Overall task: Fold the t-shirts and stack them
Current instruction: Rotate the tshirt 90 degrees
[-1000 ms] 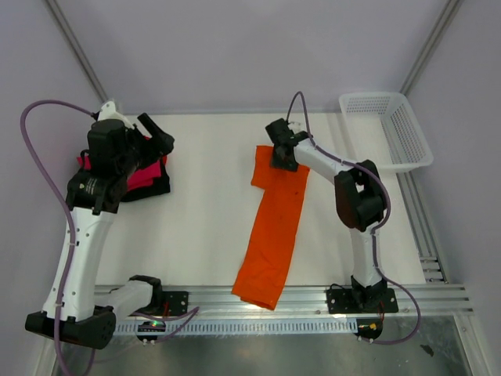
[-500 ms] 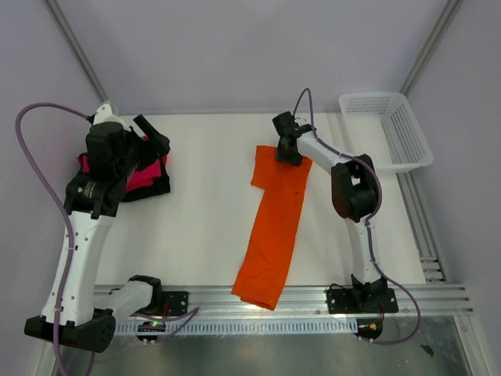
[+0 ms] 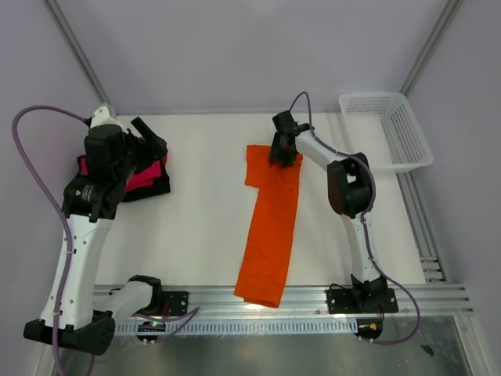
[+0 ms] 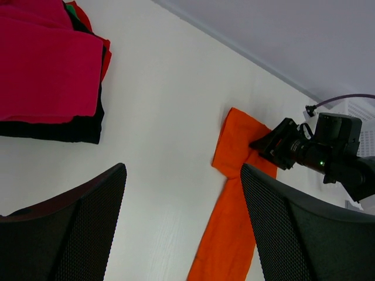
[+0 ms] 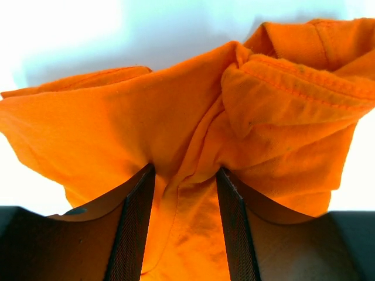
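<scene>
The orange t-shirt (image 3: pixel 270 227) lies as a long narrow strip down the middle of the table, also seen in the left wrist view (image 4: pixel 234 234). My right gripper (image 3: pixel 279 153) is at its far end, part open, its fingertips pressing on the orange cloth (image 5: pixel 176 117), with no fold clamped between them. At the left a magenta-pink t-shirt (image 3: pixel 145 174) lies folded on a black t-shirt (image 3: pixel 158 188). My left gripper (image 3: pixel 152 136) hangs open above that stack, holding nothing (image 4: pixel 183 170).
A white mesh basket (image 3: pixel 407 141) stands at the back right corner. A metal rail (image 3: pixel 258 301) runs along the near edge, where the orange strip's end reaches. A bit of red cloth (image 4: pixel 88 20) peeks out beyond the pink shirt.
My right gripper has pulled the orange t-shirt's far end to the left and slightly away; the strip now lies straighter. The left arm has drifted slightly left.
</scene>
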